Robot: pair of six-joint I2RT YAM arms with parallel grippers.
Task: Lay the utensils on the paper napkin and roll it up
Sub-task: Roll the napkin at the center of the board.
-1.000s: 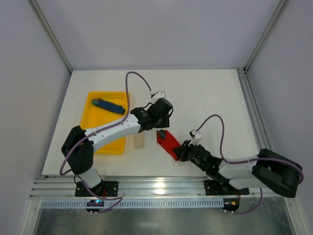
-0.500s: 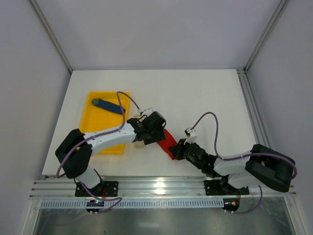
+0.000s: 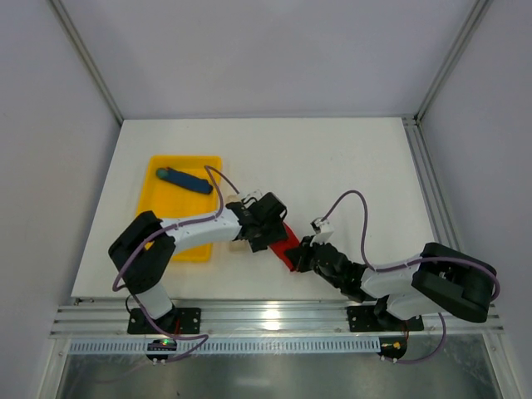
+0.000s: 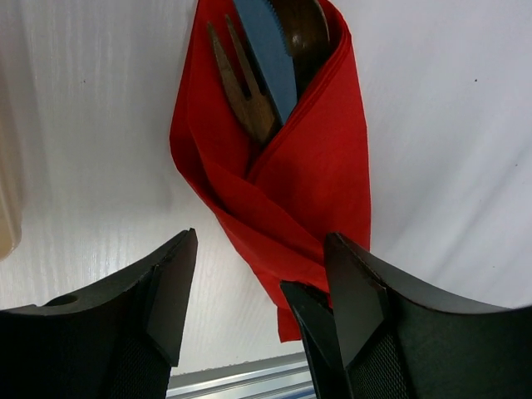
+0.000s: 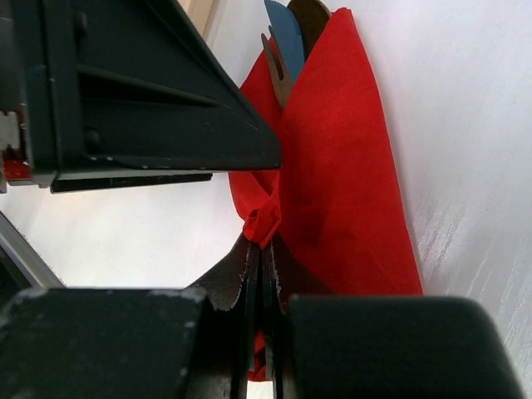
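Observation:
The red paper napkin lies folded into a narrow bundle around the utensils. A wooden fork, a blue blade and a dark spoon stick out of its far end. My left gripper hangs open just above the bundle's near part, one finger on each side. In the top view the left gripper covers the napkin. My right gripper is shut, pinching a bunched corner of the napkin low on the table, and its place in the top view is right gripper.
A yellow tray at the left holds a blue stick with a teal end. A pale beige piece lies between tray and napkin, mostly under the left arm. The table's near edge and metal rail run close behind both grippers.
The left gripper has come down from further back onto the napkin and its jaws have spread wider. The right gripper, still pinching the napkin, has shifted slightly left.

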